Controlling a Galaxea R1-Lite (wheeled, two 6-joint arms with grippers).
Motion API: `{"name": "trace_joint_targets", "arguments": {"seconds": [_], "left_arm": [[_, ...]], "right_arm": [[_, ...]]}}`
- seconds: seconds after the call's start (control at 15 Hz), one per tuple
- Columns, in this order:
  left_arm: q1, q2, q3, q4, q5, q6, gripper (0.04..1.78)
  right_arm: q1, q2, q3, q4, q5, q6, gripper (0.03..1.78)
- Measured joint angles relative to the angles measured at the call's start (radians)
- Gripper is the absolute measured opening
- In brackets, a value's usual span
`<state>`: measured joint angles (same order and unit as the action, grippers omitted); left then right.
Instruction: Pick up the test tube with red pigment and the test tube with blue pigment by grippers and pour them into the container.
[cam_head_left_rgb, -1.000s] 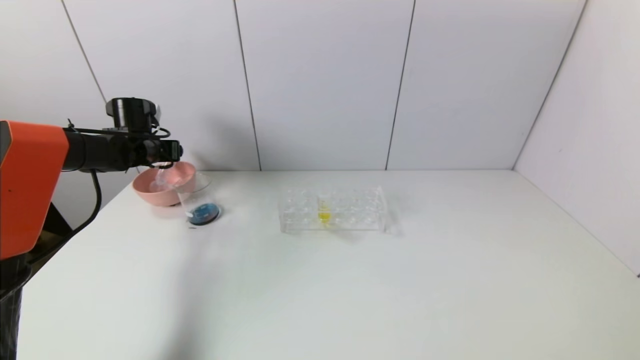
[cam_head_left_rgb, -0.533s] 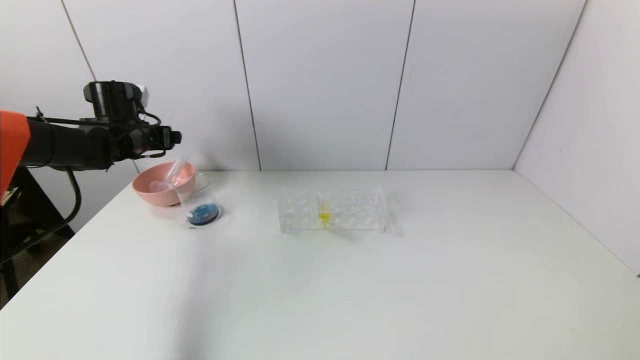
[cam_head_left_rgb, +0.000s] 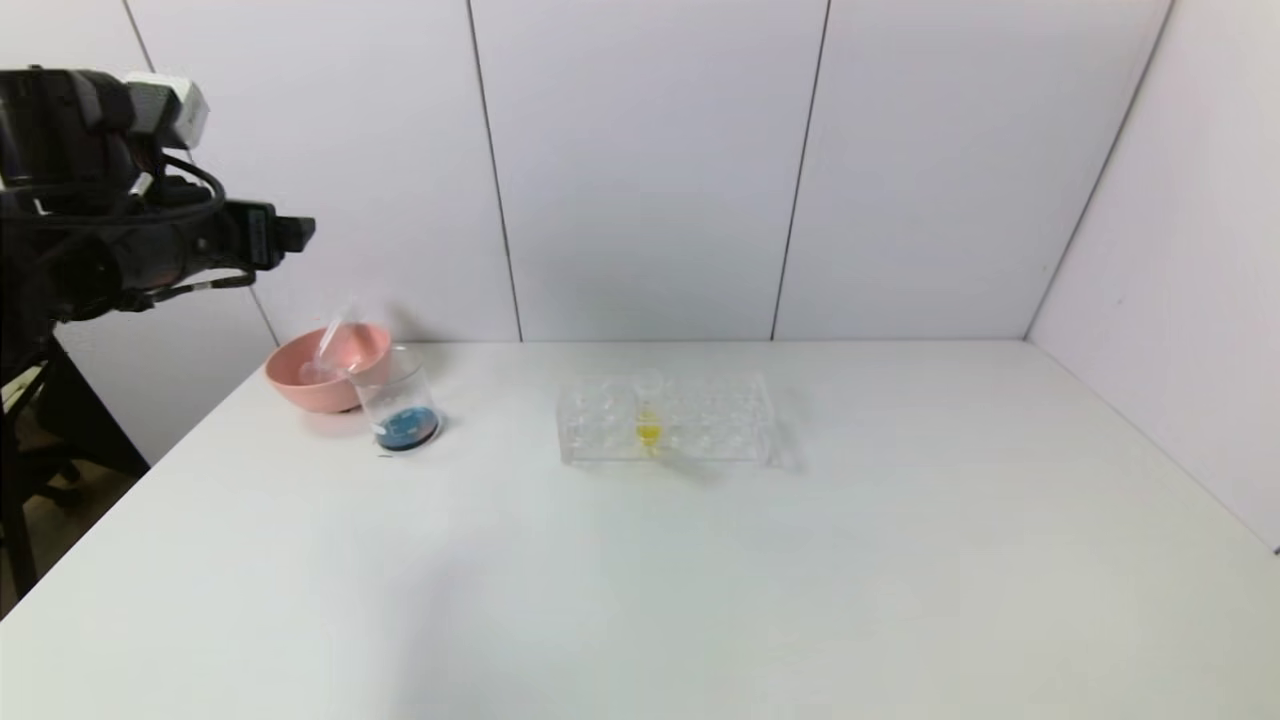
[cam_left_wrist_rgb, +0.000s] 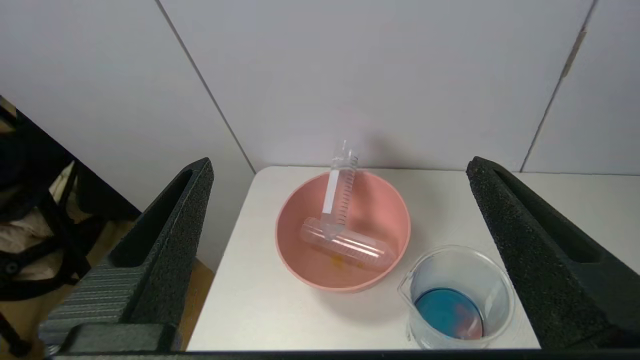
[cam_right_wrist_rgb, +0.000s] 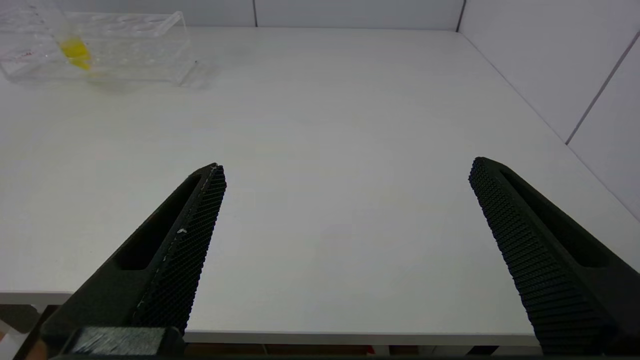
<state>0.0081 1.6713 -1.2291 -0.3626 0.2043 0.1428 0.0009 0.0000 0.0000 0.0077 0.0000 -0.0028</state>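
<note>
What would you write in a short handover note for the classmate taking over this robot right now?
Left gripper: open, empty, raised above the pink bowl at the table's far left corner.
Right gripper: open, empty, low over the table's near edge, out of the head view.
Two empty test tubes are in the pink bowl, one lying flat, one leaning on the rim.
The glass beaker beside the bowl holds blue liquid with a reddish patch.
The tube rack holds only the yellow tube.
Done: both pours appear complete, tubes discarded.
Left: probably only parking the arms.
</note>
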Motion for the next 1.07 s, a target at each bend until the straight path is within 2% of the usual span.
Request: {"name": "trace_joint_targets", "arguments": {"seconds": [0.33,0.8,1.07], "left_arm": [[-0.036,-0.286,0.104,0.010,-0.015,0.084,1.76],[-0.065,-0.679,0.399,0.021,-0.139,0.238,1.76],[-0.067,-0.926,0.498,0.142,-0.146,0.313,1.76]], "right_arm": [[0.000,0.000,0.000,0.000,0.000,0.000,1.78],[0.000,0.000,0.000,0.000,0.000,0.000,1.77],[0.001,0.000,0.000,0.000,0.000,0.000,1.77]]}}
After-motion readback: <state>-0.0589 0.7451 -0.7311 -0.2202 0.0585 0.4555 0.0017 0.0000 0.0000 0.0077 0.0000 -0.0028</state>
